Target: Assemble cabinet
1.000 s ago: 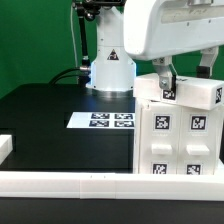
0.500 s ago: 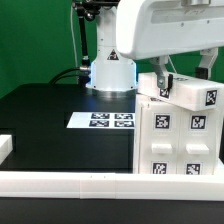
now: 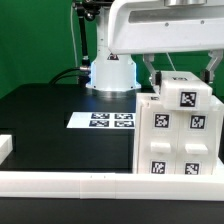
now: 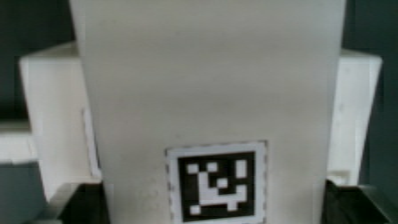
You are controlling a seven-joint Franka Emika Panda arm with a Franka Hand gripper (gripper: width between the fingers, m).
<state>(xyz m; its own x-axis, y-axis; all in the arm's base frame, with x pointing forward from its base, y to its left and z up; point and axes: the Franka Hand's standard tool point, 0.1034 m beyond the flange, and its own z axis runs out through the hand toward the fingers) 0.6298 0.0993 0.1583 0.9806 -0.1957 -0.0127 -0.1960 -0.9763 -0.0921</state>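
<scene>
The cabinet (image 3: 172, 140), a large white box with several square tags on its front, stands at the exterior view's right. My gripper (image 3: 181, 80) is shut on a small white tagged block (image 3: 186, 98) and holds it on or just above the cabinet's top; I cannot tell whether they touch. One dark finger (image 3: 152, 73) shows on each side of the block. In the wrist view the block (image 4: 210, 90) fills the middle, with its tag near my gripper (image 4: 217, 206). The cabinet (image 4: 47, 100) shows behind it.
The marker board (image 3: 103, 120) lies flat on the black table (image 3: 60, 125) in front of the robot's base. A long low white rail (image 3: 90, 183) runs along the front edge. A small white piece (image 3: 5, 147) sits at the exterior view's left.
My gripper has turned with the block in it. The block lay crosswise over the cabinet's top; now its tagged end faces the exterior camera. The wrist has shifted to the exterior view's left.
</scene>
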